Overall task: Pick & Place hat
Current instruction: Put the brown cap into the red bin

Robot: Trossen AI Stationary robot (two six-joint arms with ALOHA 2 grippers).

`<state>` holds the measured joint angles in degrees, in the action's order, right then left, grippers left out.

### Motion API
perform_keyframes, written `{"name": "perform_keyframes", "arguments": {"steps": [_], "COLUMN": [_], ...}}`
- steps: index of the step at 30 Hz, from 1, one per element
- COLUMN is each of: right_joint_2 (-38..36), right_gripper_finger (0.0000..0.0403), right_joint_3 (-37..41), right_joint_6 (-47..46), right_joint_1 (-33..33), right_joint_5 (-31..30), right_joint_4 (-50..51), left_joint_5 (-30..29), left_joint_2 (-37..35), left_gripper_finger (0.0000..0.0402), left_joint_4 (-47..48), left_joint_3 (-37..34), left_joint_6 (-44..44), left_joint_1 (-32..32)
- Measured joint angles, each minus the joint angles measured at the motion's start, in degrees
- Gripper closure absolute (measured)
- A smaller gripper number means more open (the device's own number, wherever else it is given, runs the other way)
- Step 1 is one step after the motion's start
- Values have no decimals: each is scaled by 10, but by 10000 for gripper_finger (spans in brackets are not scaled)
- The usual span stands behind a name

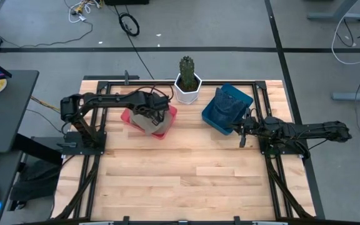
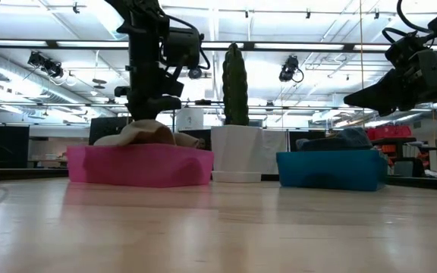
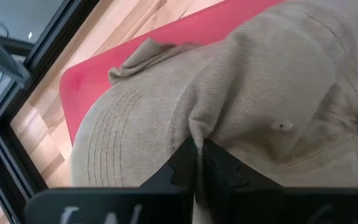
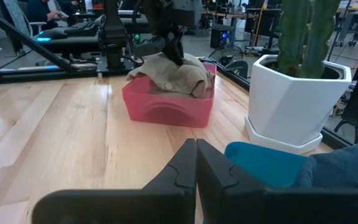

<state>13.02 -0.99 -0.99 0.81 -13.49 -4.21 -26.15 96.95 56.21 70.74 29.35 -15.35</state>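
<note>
Wooden surface (image 1: 186, 175) carries a cactus pot (image 1: 187, 87) as our landmark. Just left of it sits the pink bin (image 1: 167, 130); w/ the tan hat (image 3: 247, 99) lying in it, crumpled, brim spilling over the rim toward the frame edge. Long axis: can't tell, too bunched. We have the left claw (image 3: 196, 155) down on it, fingers pinched together on a fold of the crown, prob. to lift it out. Right of the cactus, the blue bin (image 1: 219, 117) holds denim-like cloth; right claw (image 4: 196, 163) waits beside it, closed, empty.
</note>
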Motion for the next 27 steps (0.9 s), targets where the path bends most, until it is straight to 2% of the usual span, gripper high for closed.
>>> {"name": "perform_keyframes", "arguments": {"steps": [10, 16, 20, 23, 27], "right_joint_2": [0, 0, 0, 0, 0], "right_gripper_finger": [394, 394, 394, 394, 394], "right_joint_3": [0, 0, 0, 0, 0], "right_joint_6": [0, 0, 0, 0, 0], "right_joint_1": [0, 0, 0, 0, 0], "right_joint_5": [0, 0, 0, 0, 0], "right_joint_4": [0, 0, 0, 0, 0], "left_joint_5": [-2, -4, -8, 20, 58], "left_joint_2": [-3, -48, -93, -118, -132], "left_gripper_finger": [292, 265, 260, 263, 301], "left_joint_4": [-17, -15, -25, -20, -17], "left_joint_3": [6, 6, 7, 7, 7], "left_joint_6": [-31, -32, -35, -47, -84], "left_joint_1": [1, 4, 15, 40, 82]}}
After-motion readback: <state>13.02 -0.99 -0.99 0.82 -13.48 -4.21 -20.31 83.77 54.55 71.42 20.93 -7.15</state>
